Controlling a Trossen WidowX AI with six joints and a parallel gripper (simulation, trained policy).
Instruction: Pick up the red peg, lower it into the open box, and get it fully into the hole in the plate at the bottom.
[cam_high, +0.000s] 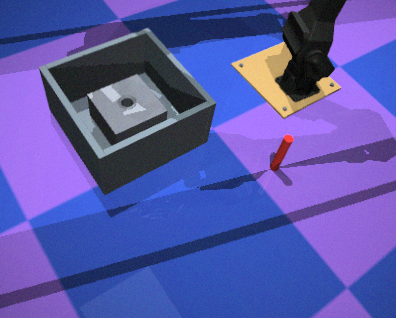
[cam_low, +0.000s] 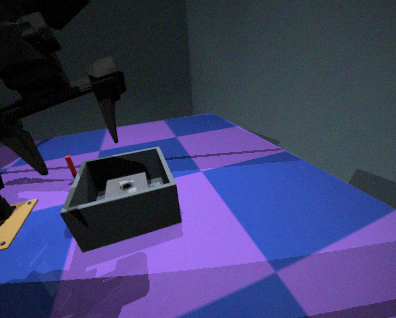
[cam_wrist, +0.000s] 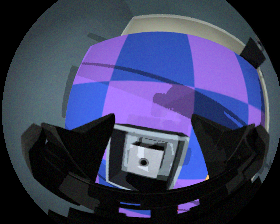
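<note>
The red peg stands on its end on the checkered floor, outside the box; I cannot make it out in the wrist view. The dark grey open box stands to one side of it. Inside, at the bottom, is a light grey plate with a round hole, and the hole is empty. My gripper is wide open with nothing between the fingers. It hangs above the floor, higher than the box; the top view does not show its fingers.
The arm's tan base plate lies on the floor near the peg and the box. The box's raised walls surround the plate on all sides. Grey walls stand beyond the checkered surface.
</note>
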